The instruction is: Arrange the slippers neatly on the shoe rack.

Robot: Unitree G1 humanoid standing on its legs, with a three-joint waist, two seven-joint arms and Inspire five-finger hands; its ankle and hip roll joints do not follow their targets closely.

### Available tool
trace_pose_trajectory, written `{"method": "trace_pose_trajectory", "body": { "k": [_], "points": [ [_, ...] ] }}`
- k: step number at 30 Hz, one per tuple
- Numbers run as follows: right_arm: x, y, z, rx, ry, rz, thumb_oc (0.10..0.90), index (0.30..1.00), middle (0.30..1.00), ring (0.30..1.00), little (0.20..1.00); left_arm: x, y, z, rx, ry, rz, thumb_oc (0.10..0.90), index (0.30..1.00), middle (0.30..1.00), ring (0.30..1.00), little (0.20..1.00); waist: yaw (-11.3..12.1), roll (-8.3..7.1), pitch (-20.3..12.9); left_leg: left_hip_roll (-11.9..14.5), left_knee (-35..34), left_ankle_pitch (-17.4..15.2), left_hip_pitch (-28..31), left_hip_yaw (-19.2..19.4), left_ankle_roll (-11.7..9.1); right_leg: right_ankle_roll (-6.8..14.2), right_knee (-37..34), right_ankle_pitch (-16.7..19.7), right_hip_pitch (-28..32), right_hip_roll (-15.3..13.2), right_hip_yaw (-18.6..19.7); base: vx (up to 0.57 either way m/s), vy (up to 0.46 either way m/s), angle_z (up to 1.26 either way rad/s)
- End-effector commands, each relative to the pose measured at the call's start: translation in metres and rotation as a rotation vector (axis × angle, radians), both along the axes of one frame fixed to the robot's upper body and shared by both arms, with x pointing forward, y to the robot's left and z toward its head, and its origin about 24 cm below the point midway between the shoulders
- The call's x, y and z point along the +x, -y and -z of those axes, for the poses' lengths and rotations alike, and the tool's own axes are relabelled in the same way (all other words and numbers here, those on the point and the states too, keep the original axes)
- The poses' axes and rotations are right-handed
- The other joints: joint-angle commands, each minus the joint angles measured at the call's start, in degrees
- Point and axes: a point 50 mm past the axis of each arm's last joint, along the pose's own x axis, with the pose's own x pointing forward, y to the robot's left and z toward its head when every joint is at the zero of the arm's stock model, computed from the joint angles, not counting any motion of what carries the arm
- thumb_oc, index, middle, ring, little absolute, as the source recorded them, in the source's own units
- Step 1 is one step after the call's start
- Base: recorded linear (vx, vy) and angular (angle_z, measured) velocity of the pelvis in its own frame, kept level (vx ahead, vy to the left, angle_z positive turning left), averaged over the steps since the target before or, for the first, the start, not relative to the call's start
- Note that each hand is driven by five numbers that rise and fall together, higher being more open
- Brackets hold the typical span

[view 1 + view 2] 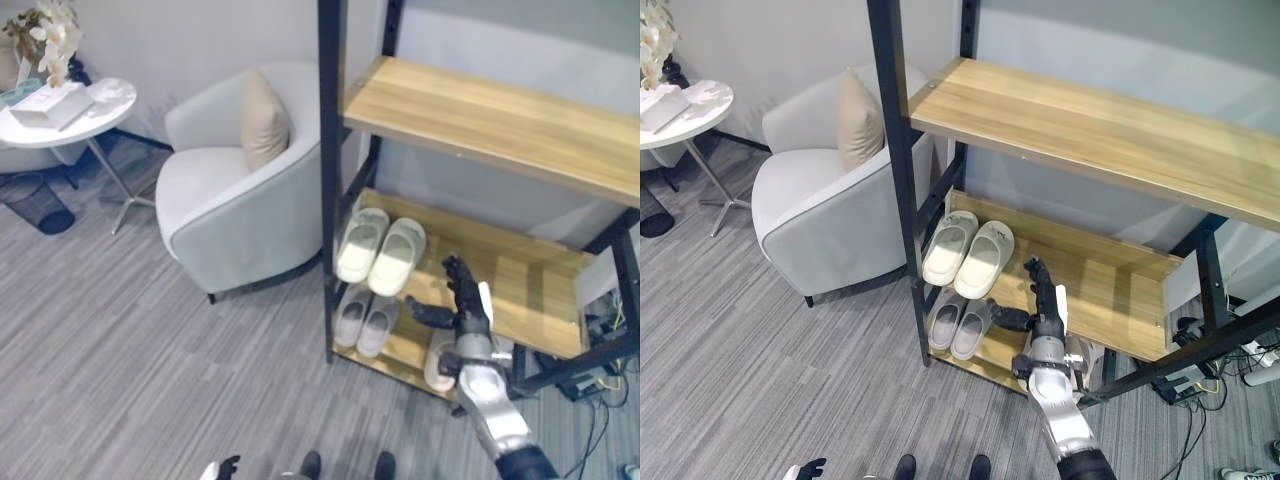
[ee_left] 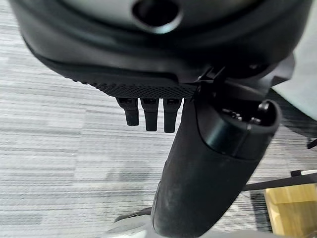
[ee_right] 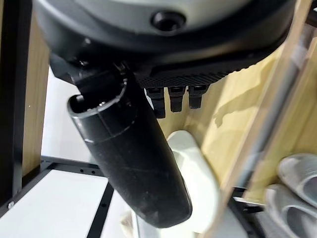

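So, in the left eye view: right hand [image 1: 462,305] up by the shoe rack [image 1: 520,275], fingers spread, holding nothing. Cream slippers [image 1: 380,250] paired on the middle shelf, grey pair [image 1: 365,318] below. Right wrist view: one white slipper [image 3: 195,183] under the open fingers, probably next to straighten. Left hand [image 2: 148,111] relaxed, empty, over floor.

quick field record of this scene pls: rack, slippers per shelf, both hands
rack: shoe rack, black frame, wooden shelves
middle shelf: white slipper pair, side by side at its left end
bottom shelf: grey slipper pair at left; another slipper lies behind the right hand
right hand: open, raised in front of the middle shelf, holding nothing
left hand: low over the floor, holding nothing
beside rack: armchair
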Motion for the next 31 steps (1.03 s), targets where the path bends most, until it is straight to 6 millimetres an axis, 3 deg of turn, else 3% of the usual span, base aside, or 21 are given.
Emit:
{"method": "trace_pose_trajectory", "body": {
  "k": [1, 5, 7, 8, 9, 11, 13, 15, 18, 23, 26, 27, 28, 31],
  "points": [
    [-0.002, 0.005, -0.045, -0.068, 0.239, -0.077, 0.800, 0.900, 0.900, 0.900, 0.900, -0.019, -0.004, 0.004, -0.004, -0.087, -0.045, 0.800, 0.900, 0.900, 0.900, 0.900, -0.78, 1.14, -4.94, 2.28, -2.32, -4.86, 1.95, 3.67, -0.28, 2.87, 4.88, -9.88, 0.78, -0.70, 0.11, -0.06, -0.034, -0.13],
    [-0.027, 0.014, -0.027, -0.179, 0.133, -0.114, 0.800, 0.900, 0.900, 0.900, 0.900, -0.015, 0.006, 0.006, -0.041, -0.084, -0.005, 0.800, 0.900, 0.900, 0.900, 0.900, -2.78, 1.92, -5.43, 1.90, -2.41, -5.11, 2.80, 5.13, 0.00, 3.13, 4.84, -9.36, 0.60, -0.71, 1.47, -0.07, -0.028, -0.09],
    [-0.028, 0.014, -0.027, -0.179, 0.132, -0.114, 0.800, 0.900, 0.900, 0.900, 0.900, -0.016, 0.007, 0.006, -0.041, -0.085, -0.005, 0.800, 0.900, 0.900, 0.900, 0.900, -2.68, 1.95, -5.46, 1.91, -2.43, -5.13, 2.83, 5.20, 0.01, 3.13, 4.84, -9.35, 0.59, -0.69, 1.55, -0.02, -0.010, -0.26],
    [-0.046, 0.023, -0.008, -0.216, 0.017, -0.131, 0.800, 0.900, 0.900, 0.900, 0.900, -0.014, 0.014, 0.008, -0.060, -0.101, 0.037, 0.800, 0.900, 0.900, 0.900, 0.900, -4.05, 2.12, -5.61, 1.80, -2.39, -5.56, 3.56, 6.13, 0.16, 3.23, 4.76, -9.08, 0.59, -0.64, 2.72, -0.02, -0.022, -0.33],
    [-0.046, 0.023, -0.008, -0.216, 0.017, -0.131, 0.800, 0.900, 0.900, 0.900, 0.900, -0.014, 0.014, 0.008, -0.060, -0.101, 0.037, 0.800, 0.900, 0.900, 0.900, 0.900, -4.05, 2.12, -5.61, 1.80, -2.39, -5.56, 3.56, 6.13, 0.16, 3.23, 4.76, -9.08, 0.59, -0.64, 2.72, -0.02, -0.038, -0.29],
    [-0.064, 0.033, 0.016, -0.321, -0.126, -0.147, 0.800, 0.900, 0.900, 0.900, 0.900, -0.014, 0.018, 0.009, -0.077, -0.114, 0.078, 0.800, 0.900, 0.900, 0.900, 0.900, -5.20, 2.31, -5.85, 1.89, -2.36, -5.95, 4.29, 6.94, 0.16, 3.24, 4.76, -9.13, 0.84, -0.46, 3.72, -0.01, -0.044, -0.27],
    [-0.069, 0.038, 0.025, -0.348, -0.176, -0.141, 0.800, 0.900, 0.900, 0.900, 0.900, -0.013, 0.020, 0.009, -0.084, -0.115, 0.099, 0.800, 0.900, 0.900, 0.900, 0.900, -5.61, 2.39, -5.83, 1.98, -2.30, -6.01, 4.44, 7.25, 0.14, 3.23, 4.78, -9.13, 0.86, -0.40, 4.06, -0.01, -0.033, -0.26],
    [-0.087, 0.051, 0.055, -0.368, -0.339, -0.089, 0.800, 0.900, 0.900, 0.900, 0.900, -0.013, 0.026, 0.010, -0.114, -0.126, 0.153, 0.800, 0.900, 0.900, 0.900, 0.900, -6.83, 2.87, -5.86, 2.06, -2.26, -6.14, 4.93, 8.20, 0.16, 3.26, 4.71, -8.98, 0.81, -0.19, 5.20, -0.03, -0.024, -0.26],
    [-0.096, 0.056, 0.070, -0.362, -0.418, -0.055, 0.800, 0.900, 0.900, 0.900, 0.900, -0.008, 0.026, 0.009, -0.123, -0.110, 0.156, 0.800, 0.900, 0.900, 0.900, 0.900, -7.25, 3.10, -5.86, 2.10, -2.32, -6.14, 5.11, 8.68, 0.16, 3.19, 4.61, -8.86, 0.78, -0.06, 5.70, -0.02, -0.014, -0.21],
    [-0.134, 0.070, 0.123, -0.237, -0.719, 0.124, 0.800, 0.900, 0.900, 0.900, 0.900, 0.001, 0.026, 0.008, -0.119, -0.089, 0.169, 0.800, 0.900, 0.900, 0.900, 0.900, -7.72, 3.23, -6.09, 2.21, -2.42, -6.03, 5.13, 9.38, 0.18, 3.10, 3.86, -8.35, 0.79, 0.29, 6.53, -0.01, -0.022, -0.17],
    [-0.190, 0.068, 0.162, 0.100, -1.011, 0.401, 0.800, 0.900, 0.900, 0.900, 0.900, 0.005, 0.024, 0.008, -0.134, -0.095, 0.152, 0.800, 0.900, 0.900, 0.900, 0.900, -7.65, 3.21, -6.45, 2.30, -2.56, -5.95, 5.07, 9.52, 0.13, 3.00, 3.30, -8.30, 1.05, 0.48, 6.50, 0.01, -0.022, -0.01],
    [-0.190, 0.068, 0.162, 0.100, -1.011, 0.401, 0.800, 0.900, 0.900, 0.900, 0.900, 0.005, 0.024, 0.008, -0.134, -0.095, 0.152, 0.800, 0.900, 0.900, 0.900, 0.900, -7.65, 3.21, -6.44, 2.30, -2.56, -5.96, 5.08, 9.52, 0.13, 3.00, 3.30, -8.30, 1.06, 0.48, 6.50, 0.04, -0.034, 0.01],
    [-0.225, 0.069, 0.172, 0.169, -1.168, 0.511, 0.800, 0.900, 0.900, 0.900, 0.900, 0.002, 0.021, 0.008, -0.150, -0.106, 0.123, 0.800, 0.900, 0.900, 0.900, 0.900, -7.52, 3.29, -6.72, 2.30, -2.60, -6.01, 5.07, 9.38, 0.05, 3.01, 2.94, -8.33, 1.26, 0.57, 6.30, 0.04, -0.031, 0.01],
    [-0.245, 0.073, 0.173, 0.182, -1.258, 0.566, 0.800, 0.900, 0.900, 0.900, 0.900, -0.002, 0.022, 0.009, -0.159, -0.115, 0.108, 0.800, 0.900, 0.900, 0.900, 0.900, -7.58, 3.42, -6.47, 2.30, -2.65, -6.04, 5.16, 9.29, -0.06, 3.00, 2.34, -8.11, 1.62, 0.63, 6.18, 0.02, -0.026, 0.01]
  ]
}}
